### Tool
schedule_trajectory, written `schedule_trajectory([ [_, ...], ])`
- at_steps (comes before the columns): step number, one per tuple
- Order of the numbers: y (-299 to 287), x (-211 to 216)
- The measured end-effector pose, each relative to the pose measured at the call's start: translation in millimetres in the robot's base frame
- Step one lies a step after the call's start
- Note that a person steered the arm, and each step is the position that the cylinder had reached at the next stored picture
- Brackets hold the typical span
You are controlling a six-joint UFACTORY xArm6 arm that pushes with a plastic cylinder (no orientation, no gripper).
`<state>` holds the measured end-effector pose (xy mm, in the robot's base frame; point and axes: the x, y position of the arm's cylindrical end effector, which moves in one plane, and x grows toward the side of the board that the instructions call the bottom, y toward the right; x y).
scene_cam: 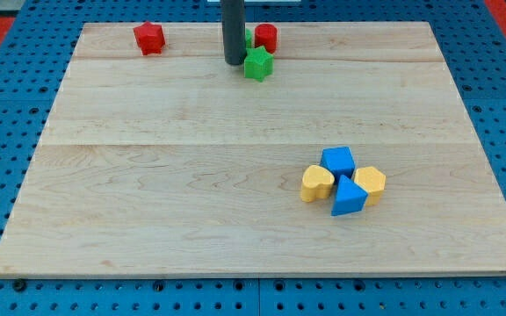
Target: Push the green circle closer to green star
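The green star (257,64) lies near the view's top, about at the centre from left to right. A sliver of another green block (249,38), likely the green circle, shows just above it, mostly hidden behind the rod and touching a red round block (266,37). My tip (234,61) rests on the board just left of the green star, close to or touching it, and below-left of the hidden green block.
A red star-like block (149,38) sits at the top left. At the lower right a cluster holds a blue cube (338,161), a blue triangle (349,198), a yellow heart (317,183) and a yellow block (370,183). The wooden board (148,193) lies on a blue pegboard.
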<state>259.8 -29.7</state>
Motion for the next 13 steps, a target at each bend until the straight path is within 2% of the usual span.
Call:
schedule_trajectory([
  [1, -6.6, -25.0],
  [2, 6.8, -28.1],
  [3, -36.8, -31.9],
  [4, -32.2, -64.4],
  [5, -29.9, -66.6],
  [6, -7.9, -66.3],
  [7, 102.4, -63.8],
  [8, 132.2, 12.5],
  [9, 204.0, 18.2],
  [10, 252.2, -58.6],
  [13, 235.0, -68.1],
])
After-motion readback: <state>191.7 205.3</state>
